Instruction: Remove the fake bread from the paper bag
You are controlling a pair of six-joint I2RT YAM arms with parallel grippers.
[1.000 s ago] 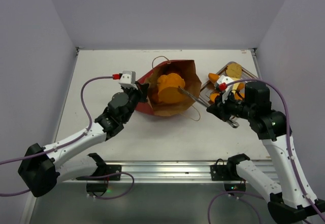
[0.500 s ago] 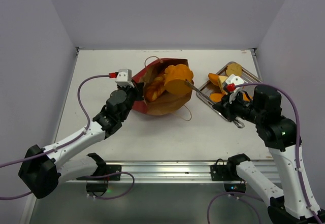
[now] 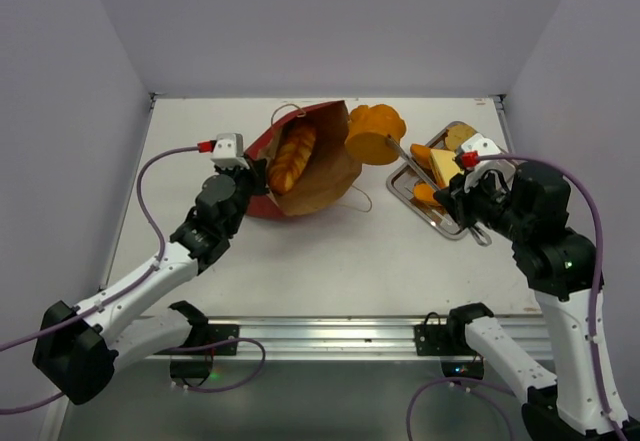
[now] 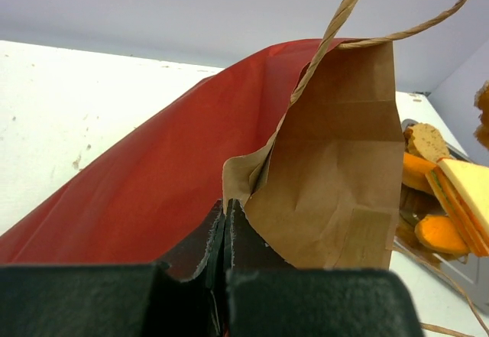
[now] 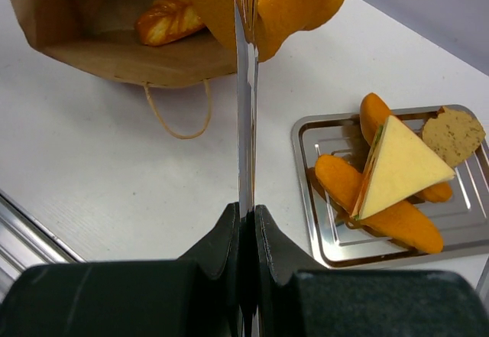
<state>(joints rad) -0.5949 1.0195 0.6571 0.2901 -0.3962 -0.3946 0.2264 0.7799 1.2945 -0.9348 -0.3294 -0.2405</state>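
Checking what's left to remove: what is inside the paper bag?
One braided bread piece lies inside the paper bag; anything deeper in is covered by the bag's walls.

White tabletop (image 3: 300, 261), pale lilac walls (image 3: 330, 21) on three sides, metal rail (image 3: 330, 336) along near edge

Bright, even light; soft shadows; pics sharp

Red-outside, brown-inside paper bag (image 3: 330, 176); orange bread piece (image 3: 372, 133); golden ridged pastry (image 3: 290, 158); silver tongs (image 5: 244, 108) and tray (image 5: 458, 215); white table (image 3: 330, 261)
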